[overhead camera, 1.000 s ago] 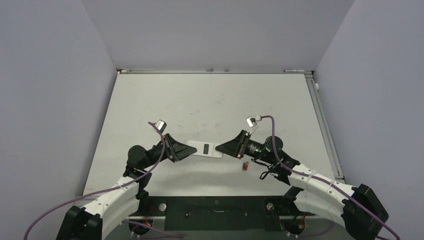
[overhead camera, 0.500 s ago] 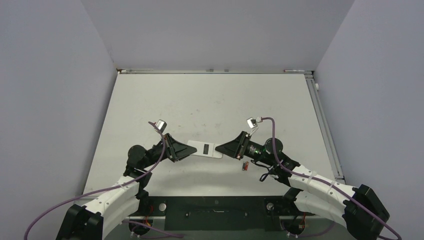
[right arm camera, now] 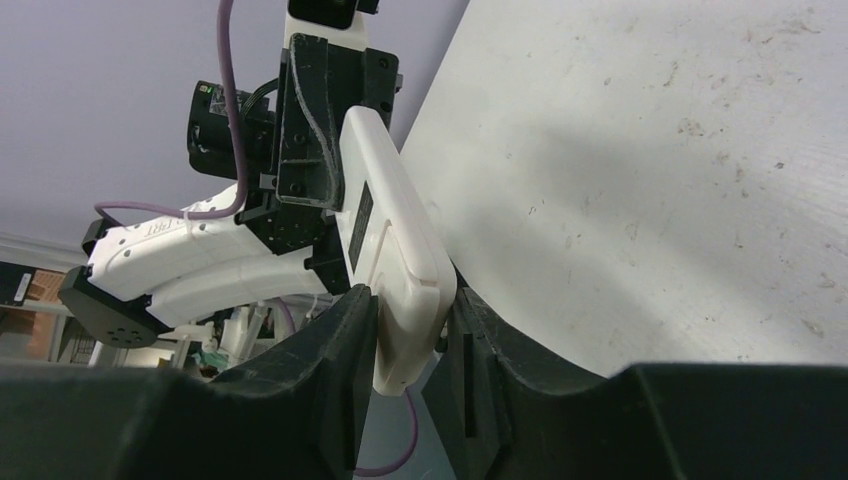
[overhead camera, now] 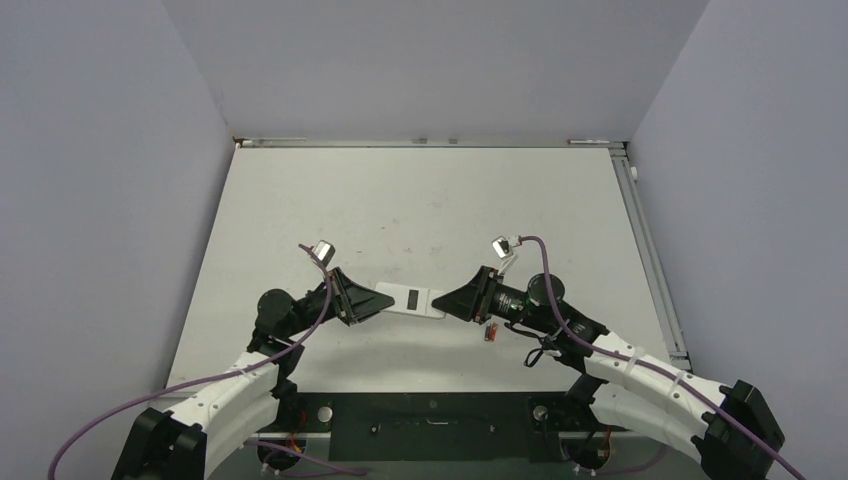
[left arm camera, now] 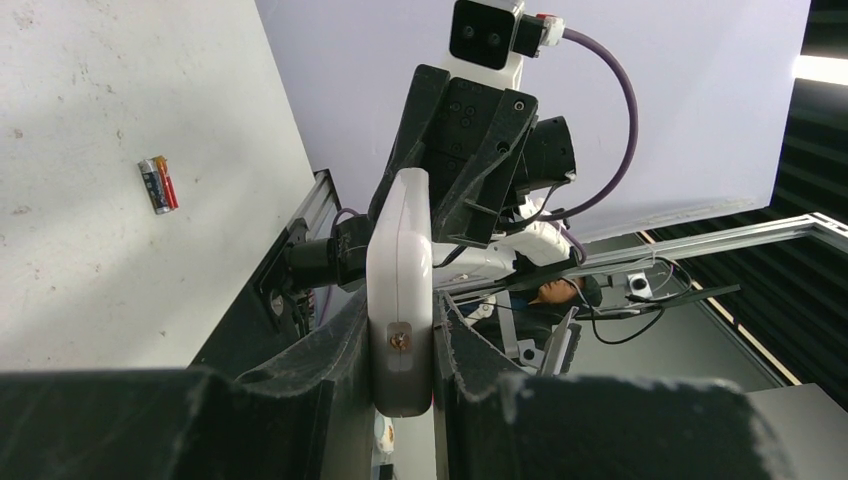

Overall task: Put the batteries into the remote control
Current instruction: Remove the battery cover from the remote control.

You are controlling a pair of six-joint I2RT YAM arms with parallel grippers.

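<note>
The remote control (overhead camera: 410, 299), a white bar with its plain face and a small dark label up, hangs above the table between both grippers. My left gripper (overhead camera: 372, 300) is shut on its left end, and in the left wrist view (left arm camera: 400, 330) the remote (left arm camera: 398, 260) stands edge-on between the pads. My right gripper (overhead camera: 440, 302) is shut on its right end, and in the right wrist view (right arm camera: 412, 320) both fingers touch the remote (right arm camera: 385, 235). One red and one dark battery lie side by side on the table under my right wrist; they also show in the left wrist view (left arm camera: 159, 185).
The white table (overhead camera: 420, 200) is walled by grey panels at the left, back and right. A metal rail (overhead camera: 650, 250) runs along its right edge. A black base plate (overhead camera: 430, 415) lies at the near edge between the arm bases.
My right arm has shifted slightly right and its forearm has swung down. The remote, the left gripper and the batteries have not moved.
</note>
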